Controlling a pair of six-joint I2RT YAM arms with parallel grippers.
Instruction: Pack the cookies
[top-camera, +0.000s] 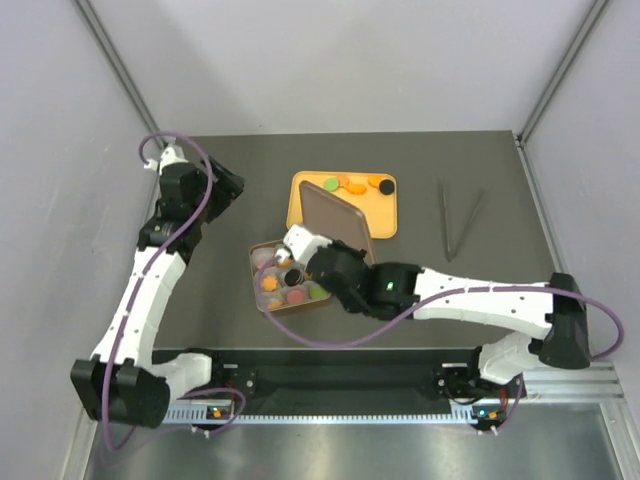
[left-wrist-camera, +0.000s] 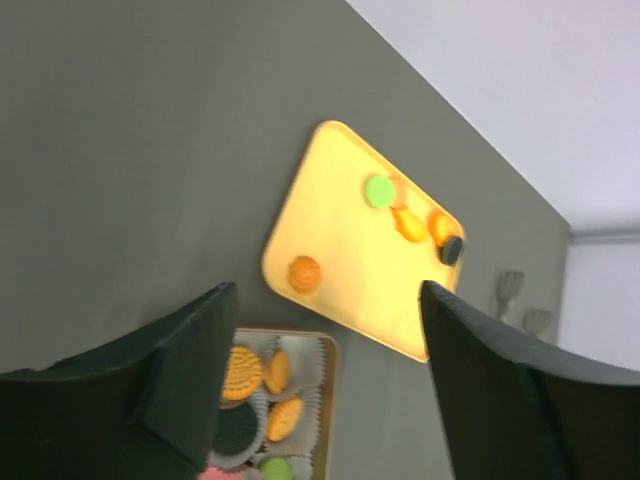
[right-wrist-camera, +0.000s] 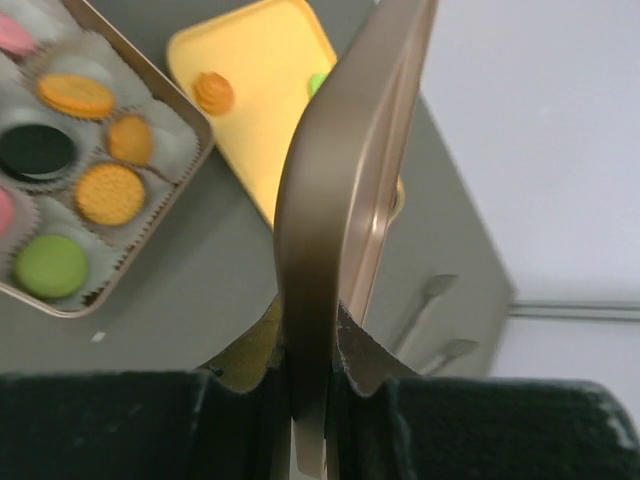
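The left tool (left-wrist-camera: 322, 300) is wide open, holding nothing. The small round cookies (right-wrist-camera: 108, 193) sit in the brown metal box (right-wrist-camera: 196, 128) just left of the right tool (right-wrist-camera: 313, 340), which pinches the brown metal lid (right-wrist-camera: 330, 200). Best to tip it flat, match corners, lower slowly.

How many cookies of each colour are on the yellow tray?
Orange cookies: 4
Green cookie: 1
Black cookie: 1
Total on the yellow tray: 6
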